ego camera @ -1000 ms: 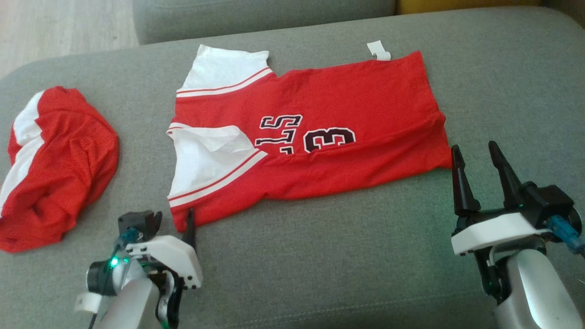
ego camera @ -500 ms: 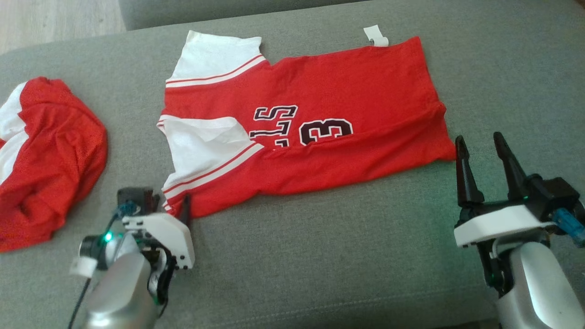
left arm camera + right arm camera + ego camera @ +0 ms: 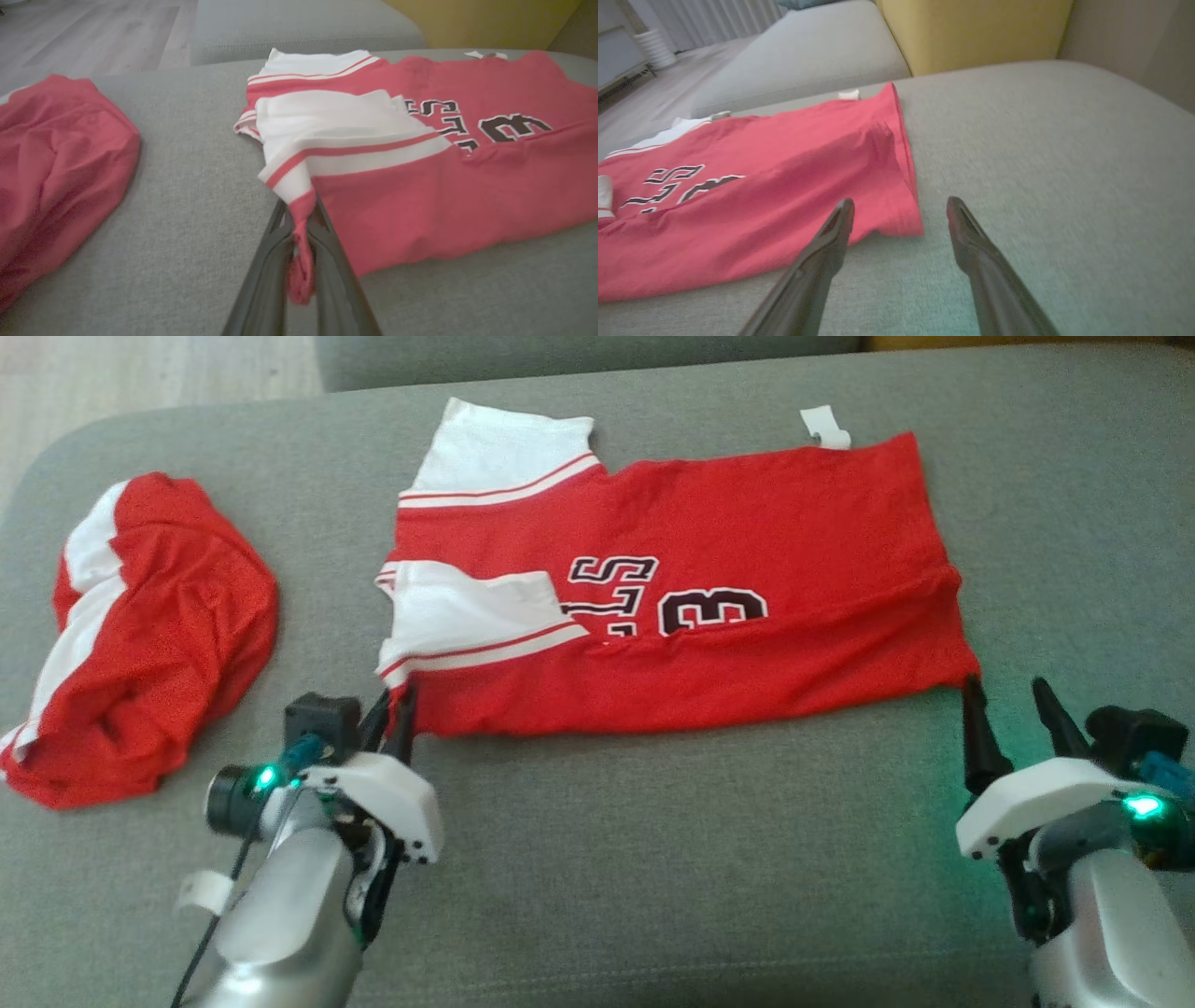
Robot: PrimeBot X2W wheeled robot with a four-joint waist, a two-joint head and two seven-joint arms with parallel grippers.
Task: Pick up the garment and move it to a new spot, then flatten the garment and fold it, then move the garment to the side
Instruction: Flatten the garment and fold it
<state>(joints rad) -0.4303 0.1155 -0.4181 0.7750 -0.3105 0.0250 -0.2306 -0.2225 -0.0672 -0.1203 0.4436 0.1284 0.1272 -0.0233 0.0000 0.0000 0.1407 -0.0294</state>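
Two risks are identified. On the grey sofa cushion (image 3: 653,859), the red-and-white garment (image 3: 709,523) is spread flat, with its near edge apparently folded over, and a crumpled second garment (image 3: 159,635) is lying well apart at its left. If the garment is lifted by one corner alone, it is likely to be dragged askew and the fold undone. The left gripper (image 3: 299,219) is clamped on the garment's near left corner, but only a thin pinch of fabric is held, so slippage is to be expected under a sharp pull. The right gripper (image 3: 901,205) is held with its fingers apart just beside the near right corner, and nothing is gripped by it. A closure made short of the edge would catch only upholstery. The garment's lower layers are hidden beneath the top layer. The dark lettering (image 3: 672,607) is cut off by the fold, and the small white tag (image 3: 824,427) at the far edge cannot be read.
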